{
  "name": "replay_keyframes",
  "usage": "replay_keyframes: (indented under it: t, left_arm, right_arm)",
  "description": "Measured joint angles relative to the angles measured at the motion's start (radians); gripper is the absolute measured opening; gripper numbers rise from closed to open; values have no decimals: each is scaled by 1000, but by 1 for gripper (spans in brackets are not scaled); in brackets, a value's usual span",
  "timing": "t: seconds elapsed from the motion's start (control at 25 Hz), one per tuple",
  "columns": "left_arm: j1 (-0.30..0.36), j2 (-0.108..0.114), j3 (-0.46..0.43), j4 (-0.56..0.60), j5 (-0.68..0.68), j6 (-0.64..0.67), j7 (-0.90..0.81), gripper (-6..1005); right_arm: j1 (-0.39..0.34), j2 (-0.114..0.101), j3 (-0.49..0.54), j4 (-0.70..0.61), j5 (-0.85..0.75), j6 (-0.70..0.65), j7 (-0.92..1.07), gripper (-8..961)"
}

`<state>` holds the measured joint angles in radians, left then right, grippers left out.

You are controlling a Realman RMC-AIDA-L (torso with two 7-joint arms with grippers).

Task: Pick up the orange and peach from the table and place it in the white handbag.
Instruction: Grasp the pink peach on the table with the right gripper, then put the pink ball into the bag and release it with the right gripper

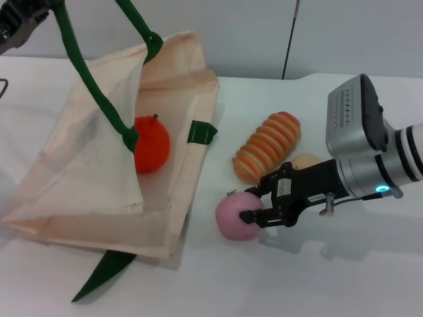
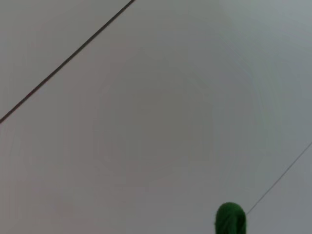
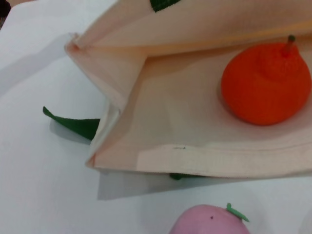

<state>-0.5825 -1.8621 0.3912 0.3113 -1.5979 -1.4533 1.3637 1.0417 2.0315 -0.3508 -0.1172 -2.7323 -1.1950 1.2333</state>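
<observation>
The white handbag (image 1: 86,165) lies open on the table, and its green strap handle (image 1: 99,99) is pulled up toward the top left. My left gripper (image 1: 16,30) is at the top left corner, holding that strap up. A bit of the strap (image 2: 230,222) shows in the left wrist view. The orange (image 1: 152,144) sits inside the bag and also shows in the right wrist view (image 3: 265,83). The pink peach (image 1: 234,221) rests on the table to the right of the bag. My right gripper (image 1: 252,203) is open, and its fingers straddle the peach's right side.
A ridged orange-and-cream striped item (image 1: 268,145) lies behind the peach. A pale tan ball (image 1: 305,161) sits beside it, partly hidden by my right gripper. The bag's other green strap (image 1: 106,272) trails out from under its front edge. The bag's front hem (image 3: 204,158) lies close to the peach (image 3: 209,222).
</observation>
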Motion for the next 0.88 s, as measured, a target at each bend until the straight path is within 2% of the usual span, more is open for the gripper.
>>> replay_keyframes:
  t: [0.4, 0.64, 0.88]
  left_arm:
    - [3, 2, -1, 0, -2, 0, 0, 121]
    - [4, 5, -2, 0, -4, -3, 0, 121]
    - [4, 6, 0, 0, -5, -8, 0, 121]
  right_arm:
    - [-4, -5, -2, -17, 2, -42, 4, 443]
    - [-34, -2, 8, -151, 39, -200, 4, 420]
    - [-49, -2, 8, -269, 159, -311, -1, 409]
